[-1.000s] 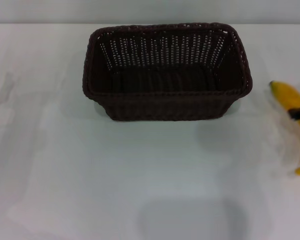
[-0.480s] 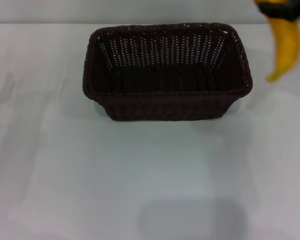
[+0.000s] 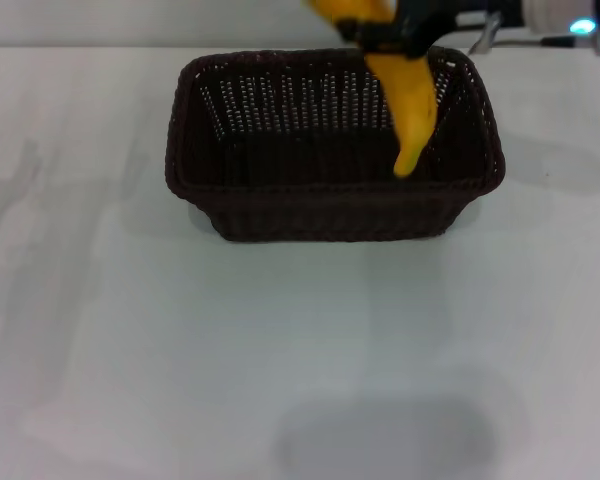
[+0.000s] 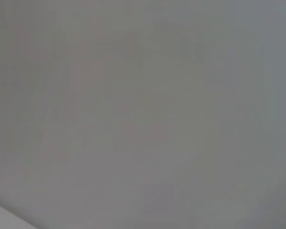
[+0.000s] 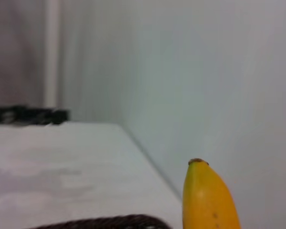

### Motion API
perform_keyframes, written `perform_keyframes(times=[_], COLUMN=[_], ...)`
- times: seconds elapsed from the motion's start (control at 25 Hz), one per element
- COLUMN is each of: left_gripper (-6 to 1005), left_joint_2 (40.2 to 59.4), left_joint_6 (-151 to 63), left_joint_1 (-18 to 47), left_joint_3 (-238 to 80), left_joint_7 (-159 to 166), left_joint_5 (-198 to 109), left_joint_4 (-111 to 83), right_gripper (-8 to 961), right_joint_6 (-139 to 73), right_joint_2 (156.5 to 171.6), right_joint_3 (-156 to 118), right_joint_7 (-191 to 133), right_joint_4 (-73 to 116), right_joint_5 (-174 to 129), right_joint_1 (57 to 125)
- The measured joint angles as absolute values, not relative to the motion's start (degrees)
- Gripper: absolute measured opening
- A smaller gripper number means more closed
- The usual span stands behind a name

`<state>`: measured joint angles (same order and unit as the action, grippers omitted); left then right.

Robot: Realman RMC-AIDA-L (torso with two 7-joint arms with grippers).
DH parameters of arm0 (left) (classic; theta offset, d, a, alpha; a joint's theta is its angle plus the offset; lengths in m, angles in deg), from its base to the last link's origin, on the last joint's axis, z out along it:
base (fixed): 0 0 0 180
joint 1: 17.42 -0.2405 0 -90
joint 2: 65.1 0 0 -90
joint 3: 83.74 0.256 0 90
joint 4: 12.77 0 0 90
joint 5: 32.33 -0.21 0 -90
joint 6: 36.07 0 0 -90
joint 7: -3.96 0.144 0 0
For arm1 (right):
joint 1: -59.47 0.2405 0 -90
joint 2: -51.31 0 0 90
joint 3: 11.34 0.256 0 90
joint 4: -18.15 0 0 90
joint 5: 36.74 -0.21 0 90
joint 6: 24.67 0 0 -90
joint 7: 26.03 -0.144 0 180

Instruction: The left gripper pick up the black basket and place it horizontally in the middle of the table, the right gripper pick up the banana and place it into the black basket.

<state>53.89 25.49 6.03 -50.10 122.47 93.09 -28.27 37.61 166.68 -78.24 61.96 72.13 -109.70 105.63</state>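
The black basket (image 3: pixel 333 150) lies lengthwise across the middle of the white table (image 3: pixel 280 340), at its far part. My right gripper (image 3: pixel 380 35) reaches in from the upper right and is shut on the banana (image 3: pixel 410 100), which hangs tip-down above the right part of the basket's inside. In the right wrist view the banana's tip (image 5: pixel 207 198) rises above a strip of the basket's rim (image 5: pixel 105 222). The left gripper is out of view; its wrist view shows only a blank grey surface.
The right arm's silver segment with a glowing light (image 3: pixel 570 20) stretches along the top right. A wall stands behind the table's far edge (image 3: pixel 80 45). A faint shadow lies on the tabletop at the front (image 3: pixel 385 435).
My right gripper has carried the banana up from the table's right edge and then leftward, so that it now hangs over the basket. The basket has not moved.
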Motion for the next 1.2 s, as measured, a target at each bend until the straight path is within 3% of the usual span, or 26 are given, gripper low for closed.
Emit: perform_keyframes(times=[0.24, 0.48, 0.68, 0.84, 1.2], left_gripper=[837, 837, 837, 838, 838], left_joint_2=[53.91, 53.97, 54.0, 54.23, 54.43], left_joint_6=[25.7, 25.8, 25.8, 27.0, 34.3], left_joint_1=[6.7, 6.6, 6.4, 6.5, 6.9], left_joint_3=[-50.3, -50.3, -50.3, -50.3, -50.3], left_joint_7=[122.5, 122.8, 124.9, 131.6, 147.6], left_joint_5=[93.1, 93.9, 94.3, 97.4, 103.4], left_joint_4=[-27.5, -27.4, -27.3, -25.5, -19.1], right_gripper=[493, 721, 869, 869, 869], right_joint_6=[34.4, 29.4, 31.8, 42.4, 51.1], right_joint_2=[167.06, 166.78, 166.82, 166.62, 166.88], right_joint_3=[-85.4, -85.3, -77.5, -70.9, -57.2], right_joint_7=[66.5, 67.1, 73.1, 88.8, 115.3], right_joint_4=[69.2, 70.2, 70.7, 61.1, 37.8], right_joint_5=[-110.8, -119.6, -135.8, -160.8, -173.6], right_joint_1=[105.8, 101.3, 93.7, 86.6, 84.8])
